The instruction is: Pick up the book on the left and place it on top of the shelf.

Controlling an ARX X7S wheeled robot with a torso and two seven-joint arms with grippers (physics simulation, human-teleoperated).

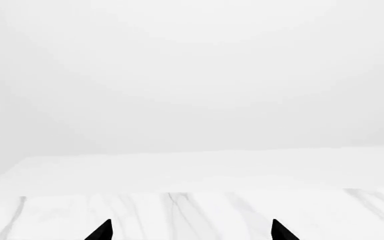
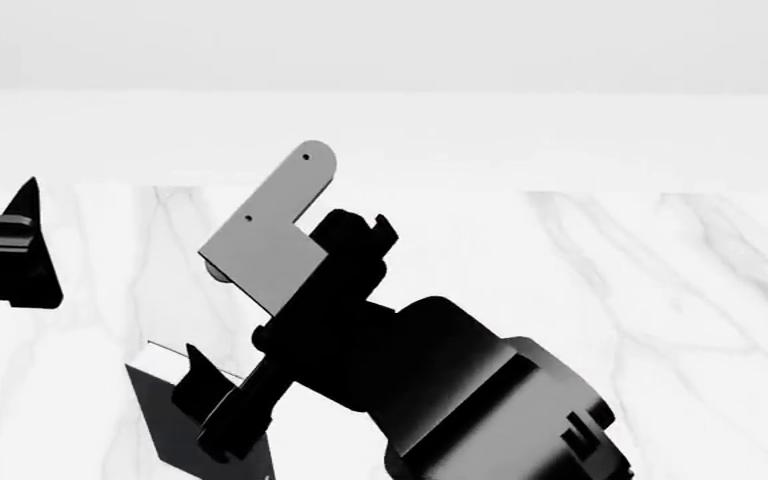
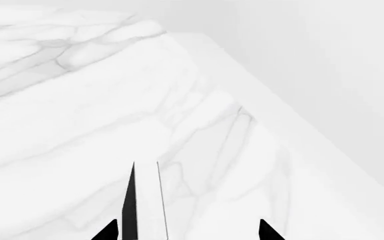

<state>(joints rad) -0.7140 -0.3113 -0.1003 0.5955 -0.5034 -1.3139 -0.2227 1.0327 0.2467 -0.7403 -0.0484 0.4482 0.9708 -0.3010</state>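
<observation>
The black book (image 2: 168,418) with a white page edge stands upright on the marble table at the lower left of the head view. My right gripper (image 2: 211,405) is still above it, open. In the right wrist view the book (image 3: 130,200) shows between the spread fingertips (image 3: 108,231), close to one finger and well clear of the other, so my right gripper (image 3: 186,231) is not closed on it. My left gripper (image 1: 192,231) is open and empty above the table, and shows at the far left of the head view (image 2: 11,255). The shelf is out of view.
The white marble table (image 2: 624,300) runs back to a plain white wall (image 2: 384,40). My right arm (image 2: 464,400) and its grey bracket (image 2: 271,230) fill the middle of the head view and hide part of the table. The table's far edge (image 3: 259,100) shows in the right wrist view.
</observation>
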